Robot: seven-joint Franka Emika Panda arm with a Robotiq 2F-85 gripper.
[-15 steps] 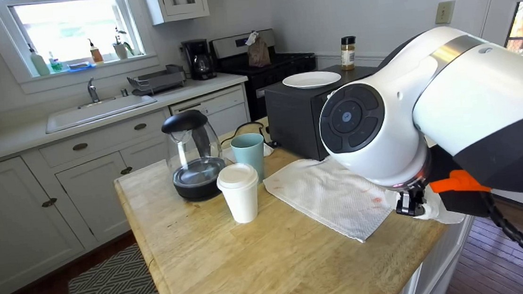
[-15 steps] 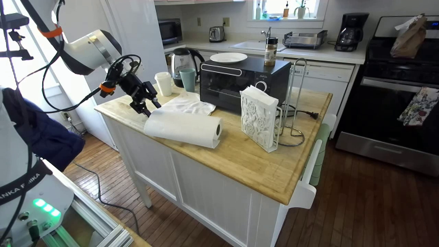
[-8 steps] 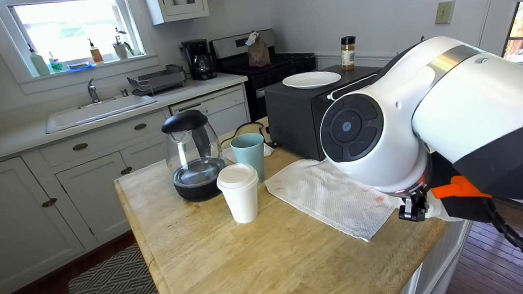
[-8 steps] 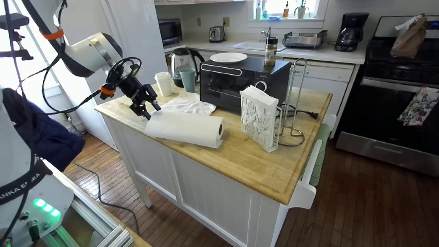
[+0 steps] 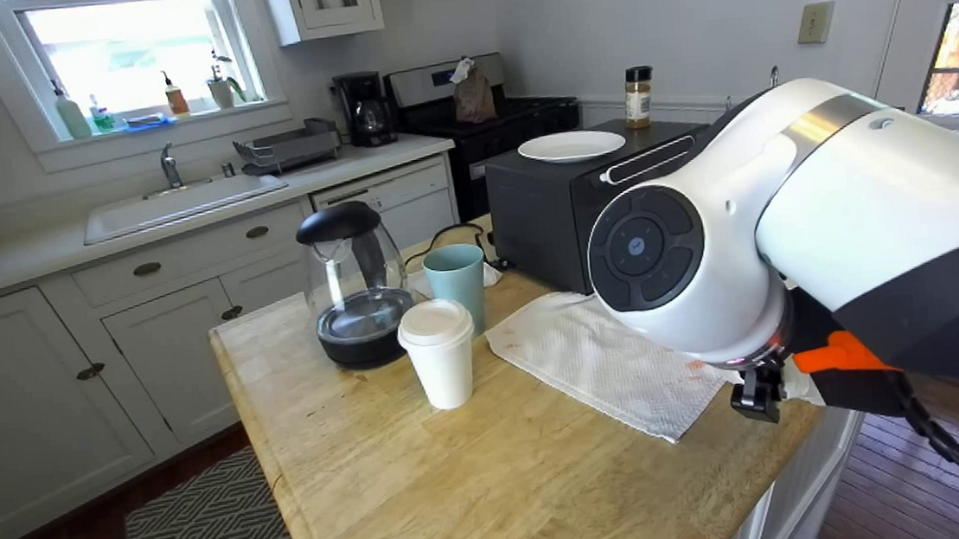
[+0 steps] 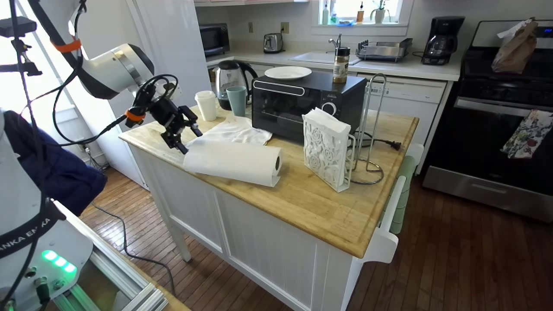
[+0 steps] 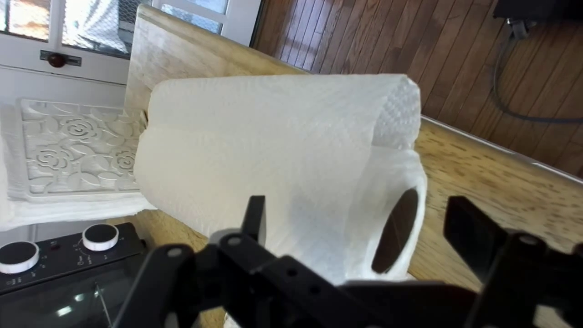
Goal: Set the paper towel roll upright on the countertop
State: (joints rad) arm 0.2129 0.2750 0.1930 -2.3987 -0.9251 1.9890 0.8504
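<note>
Paper towel roll [image 6: 230,162], dimpled cylinder, lies sideways on wooden countertop [image 6: 313,199]; hand [image 7: 356,217] gapes wide.

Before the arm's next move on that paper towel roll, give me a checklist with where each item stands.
1. Fingers open: ok, they stand apart in the wrist view.
2. Hollow core of the paper towel roll exposed at the fingers' end: ok, the wrist view shows it.
3. Fingers not touching the roll: cannot tell, no view settles contact.
4. Roll well back from the edge of the countertop: not ok, its end by the fingers lies near it.
5. Loose flap tucked in: not ok, it stands off the roll.
6. Gap between roll and napkin holder: ok, wood shows there in an exterior view.
</note>
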